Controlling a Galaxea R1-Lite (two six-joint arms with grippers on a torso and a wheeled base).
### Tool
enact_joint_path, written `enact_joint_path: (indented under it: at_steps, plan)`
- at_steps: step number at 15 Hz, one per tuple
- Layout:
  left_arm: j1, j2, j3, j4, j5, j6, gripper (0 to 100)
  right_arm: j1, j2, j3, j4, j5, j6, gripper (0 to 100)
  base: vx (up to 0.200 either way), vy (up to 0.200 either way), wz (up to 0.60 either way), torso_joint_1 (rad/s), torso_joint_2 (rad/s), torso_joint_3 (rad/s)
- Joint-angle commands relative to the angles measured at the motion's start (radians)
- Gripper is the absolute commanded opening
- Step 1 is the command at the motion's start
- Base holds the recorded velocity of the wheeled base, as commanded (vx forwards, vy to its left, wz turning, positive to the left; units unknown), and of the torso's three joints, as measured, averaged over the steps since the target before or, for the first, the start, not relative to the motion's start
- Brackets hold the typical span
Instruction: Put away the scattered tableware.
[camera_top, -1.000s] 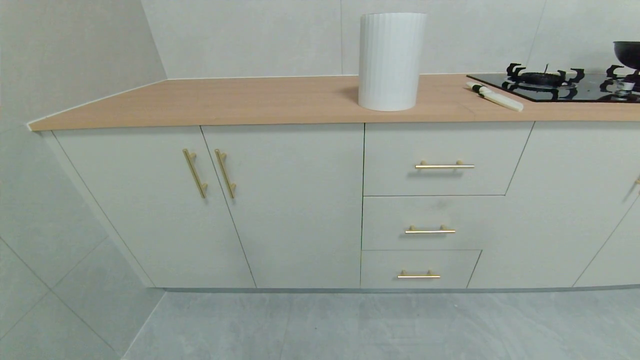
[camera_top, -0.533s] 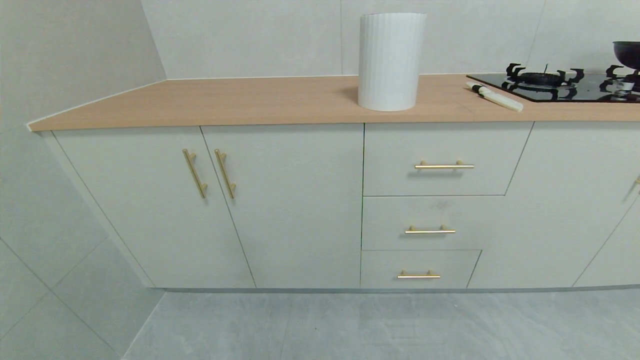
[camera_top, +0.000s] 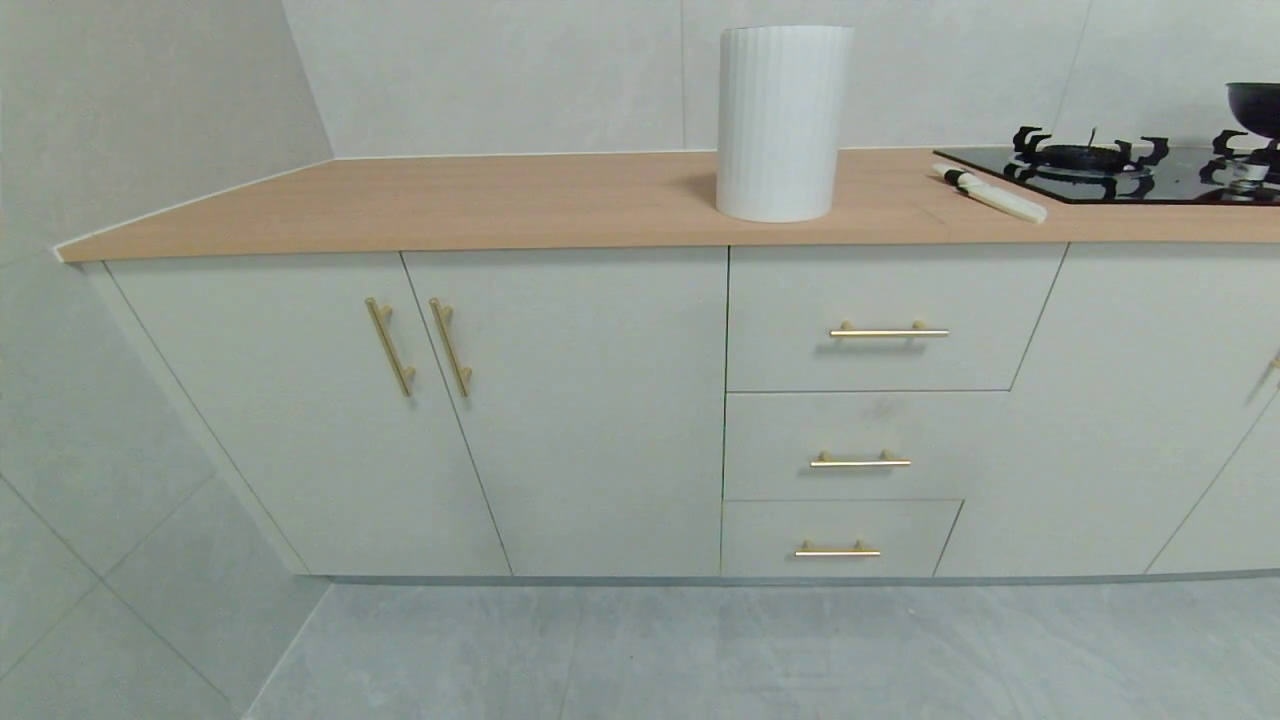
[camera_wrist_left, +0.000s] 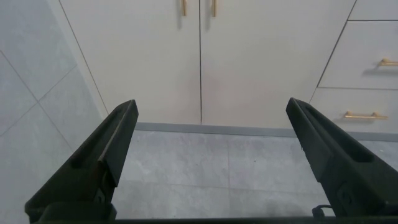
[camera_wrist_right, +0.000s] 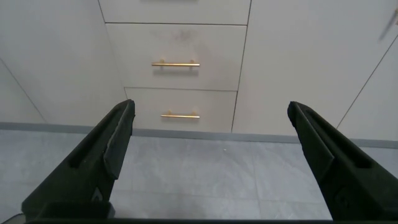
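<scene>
Both grippers hung low before the pale cabinet fronts, over grey floor tiles. On the left gripper the dark fingers were spread wide with nothing between them, and the right gripper was the same. On the wooden countertop, a long cream-white utensil with a dark band lay just beside the black glass gas hob, near a tall white ribbed cylinder.

Wooden countertop — gas hob at right
</scene>
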Motion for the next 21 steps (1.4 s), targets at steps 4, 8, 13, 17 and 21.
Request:
enact_joint_path:
  at_steps: [4,8,13,17,21]
  plan:
    - [0.002,0.0,0.0,-0.001,0.0,0.003,100,0.0,0.002,0.0,0.0,0.001,0.003,100,0.0,0.0,0.0,0.0,0.0,0.0]
    - [0.0,0.0,0.0,-0.001,0.0,-0.001,100,0.0,0.002,0.0,0.0,0.001,0.003,100,0.05,0.0,0.0,-0.001,0.0,0.001]
    - [0.0,0.0,0.0,-0.001,0.0,-0.004,100,0.0,0.002,0.0,0.0,0.001,0.001,100,0.2,0.0,0.0,0.001,0.0,0.0]
    - [0.0,0.0,0.0,-0.001,0.0,-0.004,100,0.0,0.002,0.0,0.0,0.001,0.001,100,0.2,0.0,0.0,0.0,0.0,0.008]
    - [0.0,0.0,0.0,-0.001,0.0,-0.004,100,0.0,0.002,0.0,0.0,0.001,0.001,100,0.2,0.0,0.0,0.004,0.0,0.004]
